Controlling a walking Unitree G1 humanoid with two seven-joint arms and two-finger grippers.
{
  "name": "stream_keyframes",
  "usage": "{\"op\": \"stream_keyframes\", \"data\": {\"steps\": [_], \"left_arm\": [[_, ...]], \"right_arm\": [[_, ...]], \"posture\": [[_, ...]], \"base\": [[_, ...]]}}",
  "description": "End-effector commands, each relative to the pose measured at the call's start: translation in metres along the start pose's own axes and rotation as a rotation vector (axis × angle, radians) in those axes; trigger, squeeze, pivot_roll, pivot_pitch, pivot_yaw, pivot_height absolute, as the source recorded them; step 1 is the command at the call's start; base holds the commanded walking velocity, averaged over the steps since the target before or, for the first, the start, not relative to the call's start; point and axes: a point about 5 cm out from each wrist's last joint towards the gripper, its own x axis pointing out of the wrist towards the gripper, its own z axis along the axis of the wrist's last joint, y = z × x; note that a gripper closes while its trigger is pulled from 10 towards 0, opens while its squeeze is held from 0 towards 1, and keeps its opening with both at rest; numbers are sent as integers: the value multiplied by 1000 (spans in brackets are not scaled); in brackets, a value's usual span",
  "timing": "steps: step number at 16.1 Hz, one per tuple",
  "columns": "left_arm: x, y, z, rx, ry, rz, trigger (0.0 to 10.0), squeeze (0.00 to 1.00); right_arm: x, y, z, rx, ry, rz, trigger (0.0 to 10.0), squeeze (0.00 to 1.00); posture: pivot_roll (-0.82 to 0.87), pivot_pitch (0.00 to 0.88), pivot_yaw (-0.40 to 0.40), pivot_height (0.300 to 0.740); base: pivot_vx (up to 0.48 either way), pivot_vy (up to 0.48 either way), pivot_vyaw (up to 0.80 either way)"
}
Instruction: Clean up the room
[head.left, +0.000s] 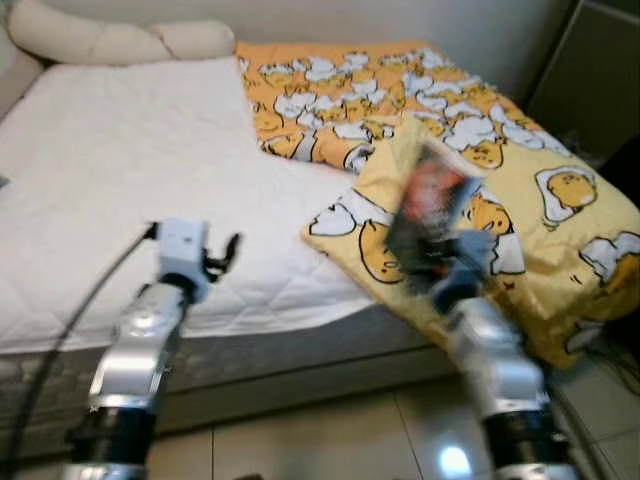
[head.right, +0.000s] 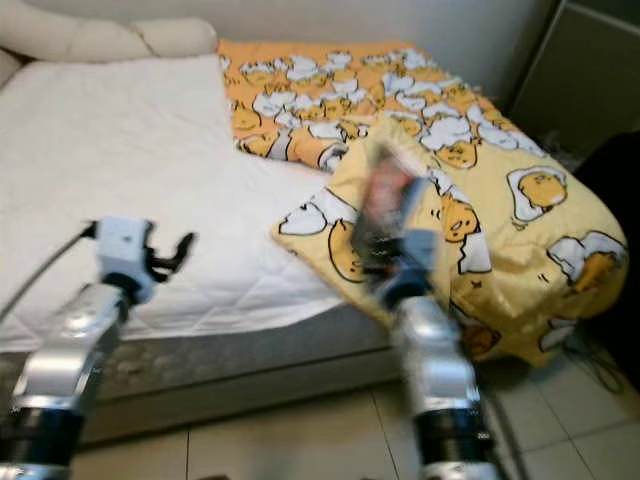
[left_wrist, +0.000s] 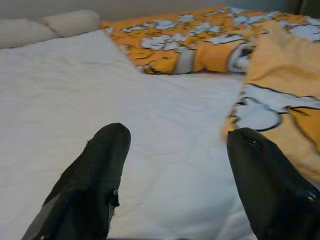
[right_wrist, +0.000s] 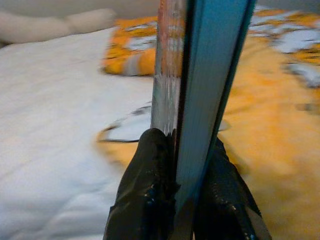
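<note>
Right gripper clenched on thin book, upright, above crumpled yellow blanket. Left gripper released over white mattress. Best: grip firm, carry book level, no snagging blanket.

White bed, cream pillows, pale wall, glossy tiled floor

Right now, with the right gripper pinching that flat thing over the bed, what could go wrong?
1. The right gripper pinches the book-like item only at its lower edge; most of it stands above the fingers, so it could tip or slip out.
2. It is held over the rumpled yellow blanket, which hangs off the bed corner; set down there, it may slide to the floor.
3. The head views are blurred, so placement may be off. The left gripper is open over the white mattress.
</note>
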Motion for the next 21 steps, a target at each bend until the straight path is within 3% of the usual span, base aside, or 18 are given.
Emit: {"op": "stream_keyframes", "data": {"steps": [1,21], "left_arm": [[2,-5,2,-2,-6,-11,10000,0],[4,0,3,7,1,-3,10000,0]], "right_arm": [[2,-7,14,-26,-57,-14,10000,0],[5,-4,14,-30,-62,-13,10000,0]], "posture": [[-8,0,-1,740],[0,0,1,740]], "base": [[0,368,0],[0,367,0]]}}
